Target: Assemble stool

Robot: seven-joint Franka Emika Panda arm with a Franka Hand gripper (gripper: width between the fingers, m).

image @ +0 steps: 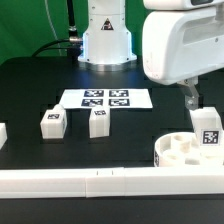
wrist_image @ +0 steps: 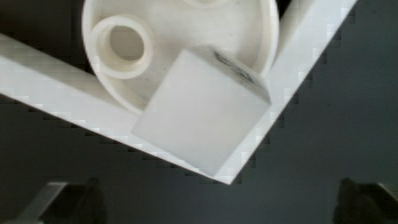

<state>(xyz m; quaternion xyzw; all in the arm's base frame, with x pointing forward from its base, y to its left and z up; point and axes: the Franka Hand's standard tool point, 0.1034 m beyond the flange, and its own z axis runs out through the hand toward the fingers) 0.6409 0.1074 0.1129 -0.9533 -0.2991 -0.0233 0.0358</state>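
The round white stool seat [image: 180, 151] lies in the corner of the white rails at the exterior view's right, sockets facing up. One tagged white leg [image: 210, 130] stands on its far right side. In the wrist view the seat [wrist_image: 178, 35] shows a round socket, and the leg [wrist_image: 205, 110] overlaps its edge. Two more tagged legs [image: 52, 122] [image: 98, 121] lie on the black table. My gripper [image: 191, 98] hovers above the seat and the leg, touching nothing. In the wrist view the gripper [wrist_image: 217, 192] is open and empty, with its dark fingertips [wrist_image: 71, 200] far apart.
The marker board [image: 105, 98] lies flat in front of the robot base. Long white rails [image: 90, 182] run along the near edge and form a corner [wrist_image: 267, 140] around the seat. Another white part [image: 3, 133] sits at the exterior view's left edge.
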